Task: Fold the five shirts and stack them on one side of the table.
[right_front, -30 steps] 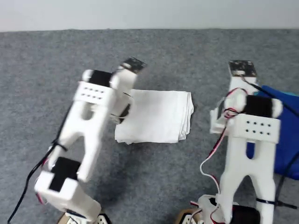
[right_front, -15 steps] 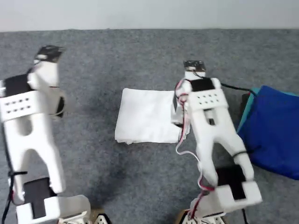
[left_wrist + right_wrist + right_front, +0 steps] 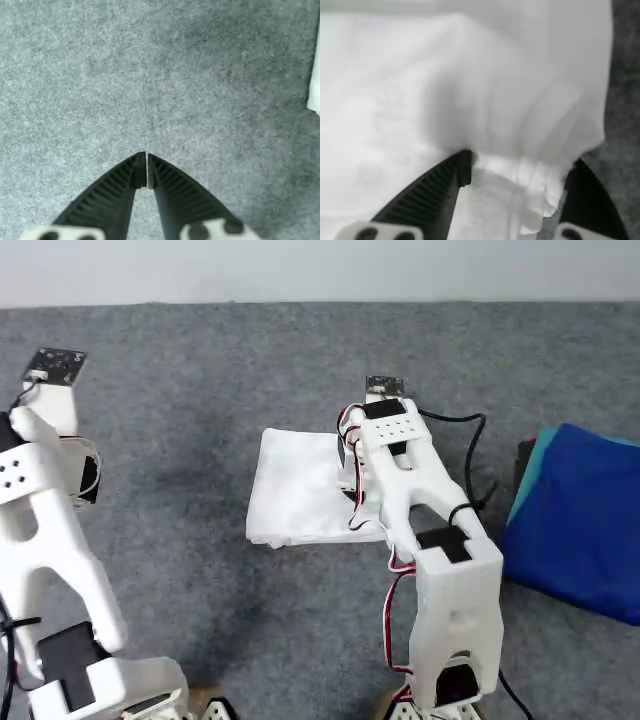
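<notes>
Right gripper [image 3: 520, 175] spread wide, jaws straddling the layered edge of the folded white shirt [image 3: 300, 490], not clamped. Left gripper [image 3: 146, 170] pinched closed on nothing, over bare grey carpet [image 3: 200, 370], at 9 o'clock of the shirt. White shirt lies flat mid-table. Folded blue shirt [image 3: 585, 525] sits at 3 o'clock of it (teal layer [image 3: 520, 495] peeking out underneath), well apart.

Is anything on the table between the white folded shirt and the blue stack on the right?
No loose object. Bare carpet separates the white shirt from the blue stack; just the right arm's black cable loops there.
</notes>
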Available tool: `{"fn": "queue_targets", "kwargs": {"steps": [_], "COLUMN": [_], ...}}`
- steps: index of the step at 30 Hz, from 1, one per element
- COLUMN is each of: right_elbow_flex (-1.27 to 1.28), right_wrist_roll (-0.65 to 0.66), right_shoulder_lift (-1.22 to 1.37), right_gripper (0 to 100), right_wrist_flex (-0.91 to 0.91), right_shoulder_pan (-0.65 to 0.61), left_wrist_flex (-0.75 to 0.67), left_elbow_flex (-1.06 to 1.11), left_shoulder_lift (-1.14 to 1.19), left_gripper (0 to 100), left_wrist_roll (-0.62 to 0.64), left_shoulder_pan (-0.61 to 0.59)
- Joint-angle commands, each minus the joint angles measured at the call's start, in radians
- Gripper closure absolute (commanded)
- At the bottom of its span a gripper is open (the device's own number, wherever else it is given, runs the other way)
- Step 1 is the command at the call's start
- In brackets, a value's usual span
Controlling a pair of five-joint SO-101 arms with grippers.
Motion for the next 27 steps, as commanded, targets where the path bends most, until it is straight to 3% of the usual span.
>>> {"fn": "queue_targets", "kwargs": {"steps": [1, 3, 8, 10, 18, 21, 24, 27], "right_elbow_flex": [-0.077, -0.077, -0.078, -0.078, -0.13, -0.193, -0.239, -0.239], "right_wrist_roll": [-0.005, 0.021, 0.167, 0.318, 1.218, 1.487, 1.613, 1.648], "right_shoulder_lift": [0.039, 0.035, -0.013, -0.041, -0.051, -0.041, -0.025, 0.004], "right_gripper": [89.0, 99.8, 99.1, 98.9, 99.0, 99.0, 99.0, 99.0], "right_wrist_flex": [0.008, 0.015, 0.021, 0.021, -0.05, -0.102, -0.153, -0.202], "right_shoulder_pan": [0.002, 0.005, 0.064, 0.105, 0.298, 0.317, 0.292, 0.259], "left_wrist_flex": [0.023, 0.023, 0.023, 0.023, 0.023, 0.021, 0.021, 0.021], "left_elbow_flex": [-0.041, -0.041, -0.041, -0.041, -0.041, -0.041, -0.041, -0.041], "left_shoulder_lift": [-0.046, -0.046, -0.046, -0.046, -0.044, -0.044, -0.044, -0.044], "left_gripper": [99, 99, 99, 99, 99, 99, 99, 99], "left_wrist_roll": [-0.003, -0.003, -0.003, -0.003, -0.005, -0.005, -0.005, -0.005], "left_shoulder_pan": [-0.002, -0.002, -0.002, -0.002, 0.0, 0.0, 0.0, 0.0]}}
